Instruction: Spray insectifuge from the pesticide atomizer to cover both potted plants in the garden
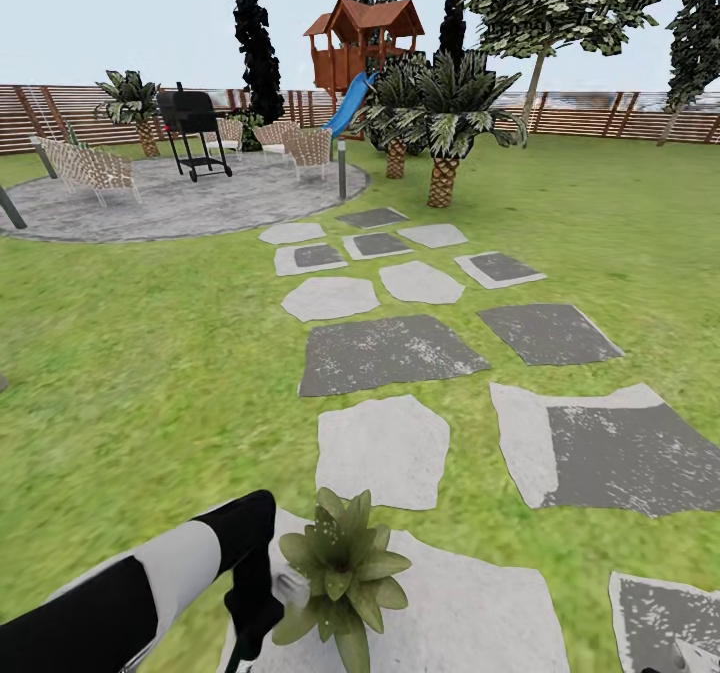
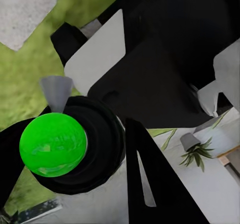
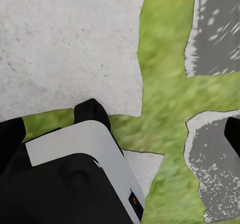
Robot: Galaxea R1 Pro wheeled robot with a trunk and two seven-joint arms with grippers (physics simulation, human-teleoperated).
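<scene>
A potted plant [image 1: 345,573], a rosette of pointed olive leaves, stands on a pale stepping stone [image 1: 470,613] at the bottom of the head view. My left gripper [image 1: 258,608] hangs just to its left, shut on the pesticide atomizer [image 1: 291,589], whose pale trigger head pokes out toward the leaves. In the left wrist view the atomizer [image 2: 75,149] appears end-on as a dark round body with a bright green end, between my black fingers [image 2: 150,184]. A potted plant [image 2: 196,151] in a tiny grey pot lies beyond. My right gripper [image 3: 122,134] hangs open over grass and stones.
Grey stepping stones [image 1: 385,351] lead across the lawn to a round paved patio [image 1: 180,203] with a grill [image 1: 193,133], wicker chairs [image 1: 95,168] and a lamp post [image 1: 342,173]. Palm plants [image 1: 440,123], a playhouse with a slide [image 1: 362,43] and a brown fence [image 1: 600,118] stand behind.
</scene>
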